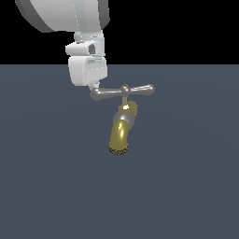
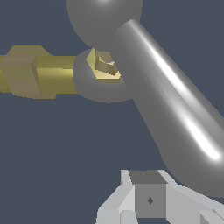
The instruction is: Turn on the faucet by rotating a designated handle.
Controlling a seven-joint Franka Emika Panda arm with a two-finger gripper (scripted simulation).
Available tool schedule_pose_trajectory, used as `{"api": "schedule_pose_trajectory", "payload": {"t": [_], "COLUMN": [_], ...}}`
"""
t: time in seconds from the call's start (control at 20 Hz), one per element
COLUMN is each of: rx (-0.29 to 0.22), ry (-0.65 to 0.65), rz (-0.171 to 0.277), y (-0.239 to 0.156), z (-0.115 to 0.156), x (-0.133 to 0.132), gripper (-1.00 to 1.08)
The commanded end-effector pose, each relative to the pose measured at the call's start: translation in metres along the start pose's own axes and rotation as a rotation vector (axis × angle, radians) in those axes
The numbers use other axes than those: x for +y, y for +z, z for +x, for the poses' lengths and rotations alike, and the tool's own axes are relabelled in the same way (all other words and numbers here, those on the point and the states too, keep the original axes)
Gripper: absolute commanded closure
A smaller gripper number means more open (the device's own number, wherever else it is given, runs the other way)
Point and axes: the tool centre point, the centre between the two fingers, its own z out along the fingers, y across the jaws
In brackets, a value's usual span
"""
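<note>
Item: faucet (image 1: 122, 130), a small tap standing alone on a dark blue-grey floor (image 1: 46, 186), its brass spout curving down toward 6 o'clock in the exterior view and ending in a dark speckled mouth. Handle (image 1: 123, 91): a shiny silver crossbar on a thin stem above the spout, with a small gold knob at its centre and its two rounded arms lying roughly 9 to 3 o'clock, the 3 o'clock tip slightly raised. Gripper (image 1: 94, 87): white, hanging from the arm at about 10 o'clock of the knob, its lower end meeting the bulbous 9 o'clock tip of the crossbar; contact looks likely, though the exact touch cannot be confirmed. Fingers (image 2: 148, 199): one pale fingertip shows in the wrist view just beside the thick silver arm, but whether the pair stand apart or together cannot be told from either picture. Risks, as judged: the tip is round and glossy, so a push there may slide off the end rather than turn the bar; a push aimed downward instead of around the stem would load the thin stem without rotating it; contact this far out gives good leverage but little margin before the finger slips past. Surroundings: nothing else appears on the floor. Obstructions: none visible around the crossbar; the spout sits below the bar's sweep and seems unlikely to interfere.
</note>
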Motion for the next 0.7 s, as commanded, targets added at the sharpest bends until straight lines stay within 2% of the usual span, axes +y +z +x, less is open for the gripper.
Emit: {"api": "schedule_pose_trajectory", "payload": {"t": [0.0,0.05,0.65], "rx": [0.0,0.004,0.002], "ry": [-0.01,0.0,-0.003], "rz": [-0.007,0.001,-0.002], "y": [0.0,0.0,0.0], "z": [-0.006,0.001,0.02], "x": [0.01,0.002,0.031], "gripper": [1.08,1.08,1.08]}}
